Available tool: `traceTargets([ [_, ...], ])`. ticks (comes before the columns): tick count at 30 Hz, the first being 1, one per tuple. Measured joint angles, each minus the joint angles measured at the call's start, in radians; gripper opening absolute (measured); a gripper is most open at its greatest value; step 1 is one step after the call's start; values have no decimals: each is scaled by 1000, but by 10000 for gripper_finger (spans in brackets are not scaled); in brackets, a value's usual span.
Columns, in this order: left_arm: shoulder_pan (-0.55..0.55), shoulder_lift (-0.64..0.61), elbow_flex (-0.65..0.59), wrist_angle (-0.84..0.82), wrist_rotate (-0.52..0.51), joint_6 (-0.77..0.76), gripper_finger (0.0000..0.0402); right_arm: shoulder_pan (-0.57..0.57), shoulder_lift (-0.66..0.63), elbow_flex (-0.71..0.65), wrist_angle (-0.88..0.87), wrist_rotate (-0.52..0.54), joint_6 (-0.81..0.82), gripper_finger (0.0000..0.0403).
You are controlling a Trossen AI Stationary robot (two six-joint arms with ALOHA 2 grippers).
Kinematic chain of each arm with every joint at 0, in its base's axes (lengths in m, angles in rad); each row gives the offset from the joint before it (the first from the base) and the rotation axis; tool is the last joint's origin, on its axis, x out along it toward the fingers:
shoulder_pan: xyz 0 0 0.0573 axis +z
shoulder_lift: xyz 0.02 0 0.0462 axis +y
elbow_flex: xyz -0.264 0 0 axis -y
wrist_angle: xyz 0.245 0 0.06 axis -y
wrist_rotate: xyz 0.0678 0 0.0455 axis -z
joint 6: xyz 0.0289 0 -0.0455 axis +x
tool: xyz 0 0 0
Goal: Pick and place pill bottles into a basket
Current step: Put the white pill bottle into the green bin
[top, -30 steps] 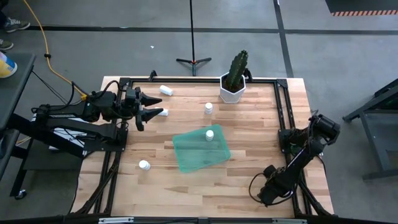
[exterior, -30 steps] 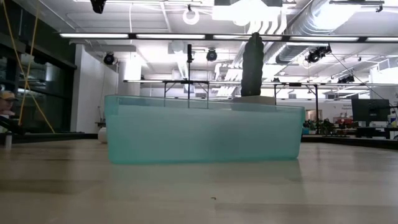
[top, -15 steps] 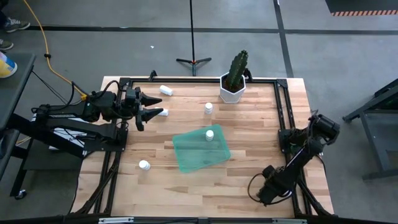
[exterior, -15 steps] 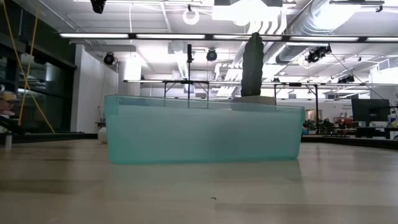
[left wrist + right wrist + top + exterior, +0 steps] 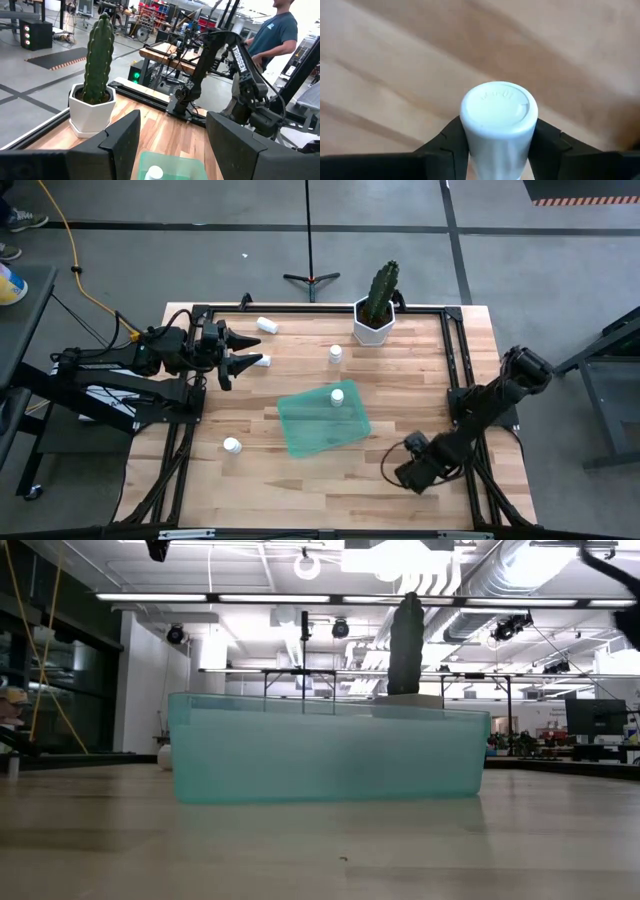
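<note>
1. Tabletop (image 5: 370, 482): wooden, and it carries everything here.
2. Basket (image 5: 323, 421): teal tray near the centre, with one bottle (image 5: 337, 396) standing inside by its far edge.
3. Cactus pot (image 5: 377, 321): stands at the far edge, not part of the task.
4. Left hand (image 5: 243, 350): hovers at the left edge with fingers spread and nothing between them.
5. Right hand (image 5: 496, 145): low at the near right of the tabletop, pinching a held bottle (image 5: 498, 120) on both sides just under its cap.
6. Loose bottles: one by the left hand (image 5: 262, 361), one at the far left (image 5: 266, 325), one near the pot (image 5: 336, 354), one at the near left (image 5: 232, 446).
7. Handling, as a guess: light, rigid, smooth plastic that may slip or roll, so grip the body across its width.
</note>
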State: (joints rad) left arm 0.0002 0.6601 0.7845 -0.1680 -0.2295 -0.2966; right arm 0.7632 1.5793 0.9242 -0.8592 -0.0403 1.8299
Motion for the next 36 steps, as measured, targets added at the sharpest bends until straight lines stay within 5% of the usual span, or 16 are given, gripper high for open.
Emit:
traceTargets([
  [14,0,0,0,0,0,-5,262,-177,-130,32,357,639,-452,142],
  [20,0,0,0,0,0,-5,262,-256,-126,32,574,799,-659,141],
  [29,0,0,0,1,0,-5,262,-404,-126,32,943,775,-1050,140],
  [36,0,0,0,1,0,-5,262,-554,-126,32,1347,577,-1372,140],
])
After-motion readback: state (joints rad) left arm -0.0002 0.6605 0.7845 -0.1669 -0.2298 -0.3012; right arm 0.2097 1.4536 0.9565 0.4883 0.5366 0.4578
